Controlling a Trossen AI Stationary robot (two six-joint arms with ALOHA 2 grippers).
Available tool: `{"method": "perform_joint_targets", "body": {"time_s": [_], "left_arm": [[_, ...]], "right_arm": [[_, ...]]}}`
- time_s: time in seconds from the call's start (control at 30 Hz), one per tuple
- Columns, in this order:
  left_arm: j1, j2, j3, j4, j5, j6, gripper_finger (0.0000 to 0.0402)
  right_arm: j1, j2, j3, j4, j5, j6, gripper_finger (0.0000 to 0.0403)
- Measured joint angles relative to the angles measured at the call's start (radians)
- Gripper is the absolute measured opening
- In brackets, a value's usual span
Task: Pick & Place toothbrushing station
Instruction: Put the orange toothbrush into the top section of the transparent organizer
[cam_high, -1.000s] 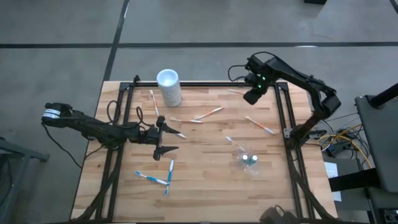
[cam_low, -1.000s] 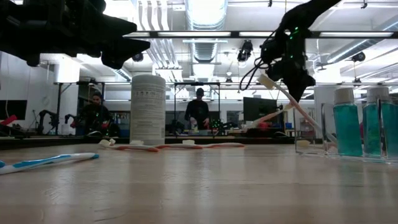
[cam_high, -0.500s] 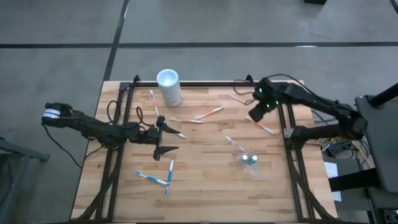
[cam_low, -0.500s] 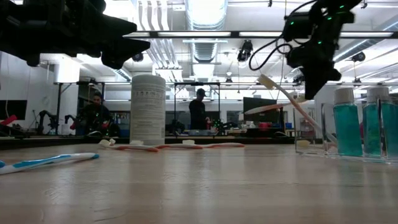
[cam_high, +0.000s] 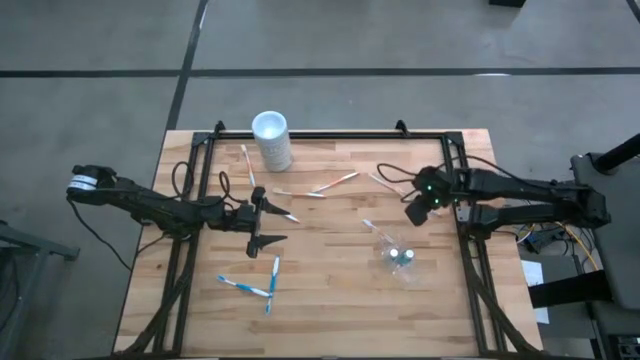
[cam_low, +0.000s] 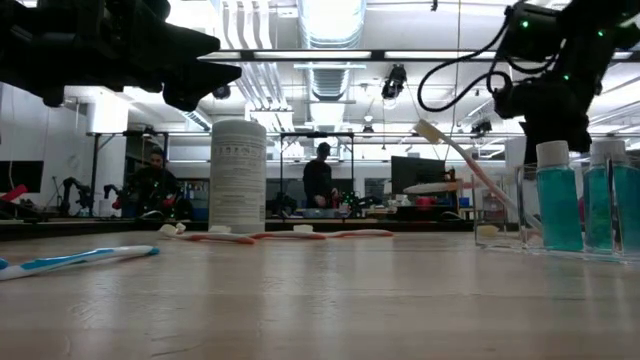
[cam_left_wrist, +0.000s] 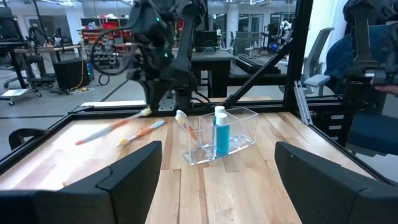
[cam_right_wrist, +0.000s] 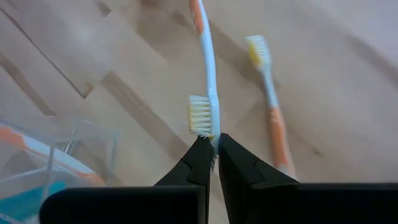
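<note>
So the right gripper (cam_high: 414, 212) is pinched tight on an orange-and-white toothbrush (cam_right_wrist: 208, 59), holding it right at the head next to the bristles, and it's hovering just beside the clear cup (cam_high: 399, 254), on the side toward the white cup (cam_high: 271, 139). The clear cup already has one brush (cam_left_wrist: 187, 126) leaning in it plus two blue bottles (cam_left_wrist: 220, 129). What worries me is that grip: it's at the very tip of the brush, so the long handle hangs out free and could swing or twist on the way over. If the handle hits the rim instead of dropping inside, that light plastic cup probably tips or slides on the worktop (cam_high: 330, 290). The brush already in there could also get knocked. The left gripper (cam_high: 268, 222) is spread wide and holding nothing, parked well away from the clear cup, above two blue brushes (cam_high: 256, 283). A few more orange ones (cam_high: 333, 184) lie loose between the two cups.
</note>
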Motion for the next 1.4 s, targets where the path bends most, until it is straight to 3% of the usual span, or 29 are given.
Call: {"method": "perform_joint_targets", "body": {"time_s": [0.47, 0.8, 1.17, 1.4], "left_arm": [[0.000, 0.000, 0.000, -0.002, 0.000, 0.000, 0.0319], [0.000, 0.000, 0.000, -0.005, 0.000, 0.000, 0.0319], [0.000, 0.000, 0.000, -0.004, 0.000, 0.000, 0.0319], [0.000, 0.000, 0.000, -0.004, 0.000, 0.000, 0.0319]], "right_arm": [[0.027, 0.053, -0.263, 0.408, 0.018, 0.071, 0.0013], [0.027, 0.136, -0.356, 0.633, 0.016, 0.088, 0.0013], [0.026, 0.193, -0.325, 0.637, -0.002, 0.087, 0.0013], [0.025, 0.206, -0.278, 0.544, -0.053, 0.148, 0.0013]]}}
